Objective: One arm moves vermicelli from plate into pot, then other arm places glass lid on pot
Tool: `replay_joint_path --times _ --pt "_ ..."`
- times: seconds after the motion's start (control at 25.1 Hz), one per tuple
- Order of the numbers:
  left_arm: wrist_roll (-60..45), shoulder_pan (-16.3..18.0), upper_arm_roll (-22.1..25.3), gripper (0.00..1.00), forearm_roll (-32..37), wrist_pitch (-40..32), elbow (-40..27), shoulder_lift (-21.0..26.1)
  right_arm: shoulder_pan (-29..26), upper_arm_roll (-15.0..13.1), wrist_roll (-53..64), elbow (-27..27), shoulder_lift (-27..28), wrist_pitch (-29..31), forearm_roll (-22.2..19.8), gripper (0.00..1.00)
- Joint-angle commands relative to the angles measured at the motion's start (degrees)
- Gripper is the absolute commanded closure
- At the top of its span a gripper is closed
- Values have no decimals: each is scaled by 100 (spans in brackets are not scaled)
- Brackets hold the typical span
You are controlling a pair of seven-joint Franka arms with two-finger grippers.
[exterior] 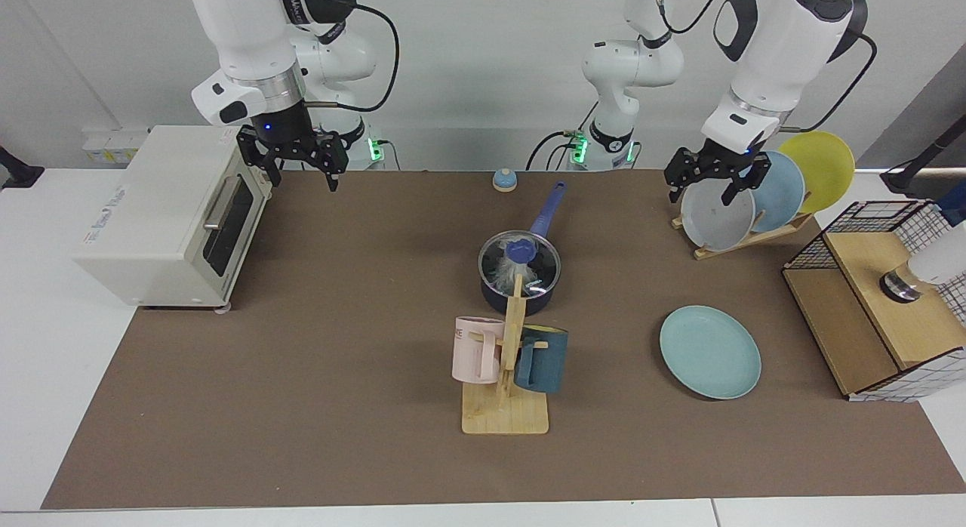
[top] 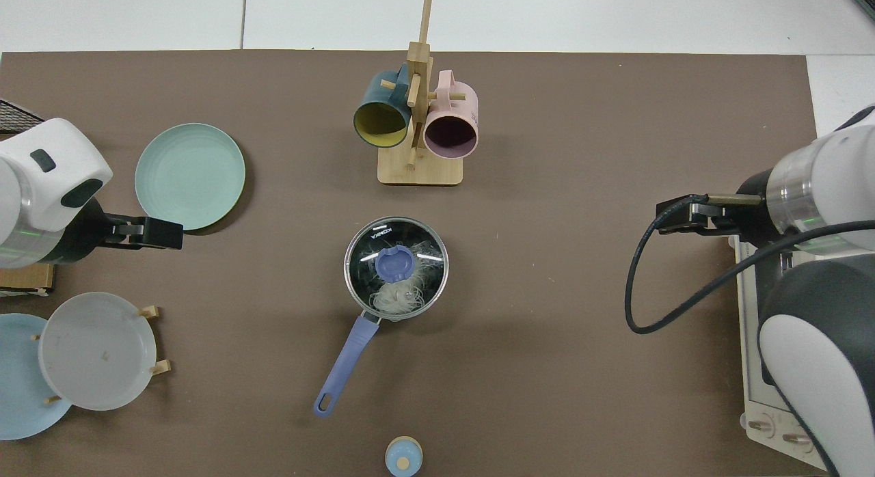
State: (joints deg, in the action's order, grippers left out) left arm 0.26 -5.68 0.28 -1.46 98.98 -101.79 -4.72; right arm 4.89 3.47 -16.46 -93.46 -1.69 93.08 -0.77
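From the facing view, the glass lid point(exterior: 520, 261) sits on the pot point(exterior: 519, 287) mid-worktop, partly behind a mug rack point(exterior: 506, 361), so both steps look done. The plate point(exterior: 710, 351) lies bare, well apart from the pot. The right claw point(exterior: 296, 158) hangs spread and empty above the far edge beside a toaster oven point(exterior: 167, 214), clear of the pot, likely parked. The left claw point(exterior: 710, 177) hangs open and empty in front of a dish rack point(exterior: 743, 237), waiting.

From above, the vermicelli point(top: 402, 291) shows through the lid, bunched toward the side of the pot's handle point(top: 346, 364), which points away from the mug rack. The lid seats evenly on the rim. Both claws' tips show here.
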Motion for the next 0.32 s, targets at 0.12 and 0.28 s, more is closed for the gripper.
replay_joint_path --times 0.12,0.28 --pt "88 -21 33 0 -65 -72 10 -64 -58 31 11 -49 -33 34 165 0" --pt "88 -21 33 0 -65 -72 10 -64 -50 31 11 -49 -33 8 165 0"
